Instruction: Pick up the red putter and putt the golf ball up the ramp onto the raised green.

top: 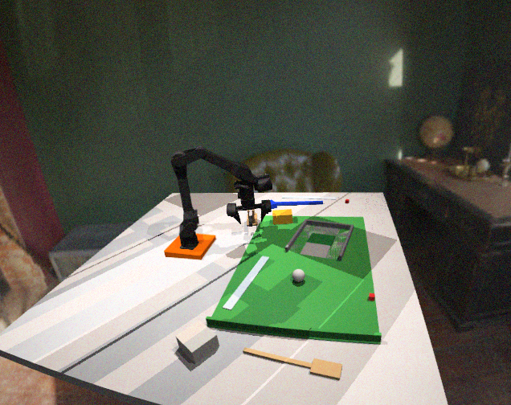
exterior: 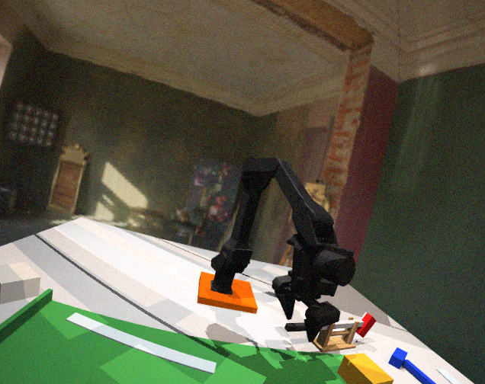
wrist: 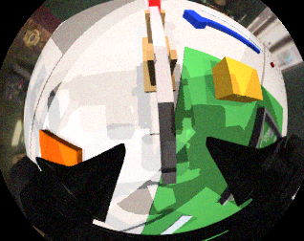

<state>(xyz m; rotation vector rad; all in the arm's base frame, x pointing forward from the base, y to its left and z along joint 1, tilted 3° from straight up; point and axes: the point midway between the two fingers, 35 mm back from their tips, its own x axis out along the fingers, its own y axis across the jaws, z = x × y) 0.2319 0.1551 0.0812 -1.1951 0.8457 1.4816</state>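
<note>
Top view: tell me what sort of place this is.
Probably a lived-in study or parlour: a dark green wall, a tufted olive armchair behind the white table, and a dark sideboard bearing a globe.
</note>
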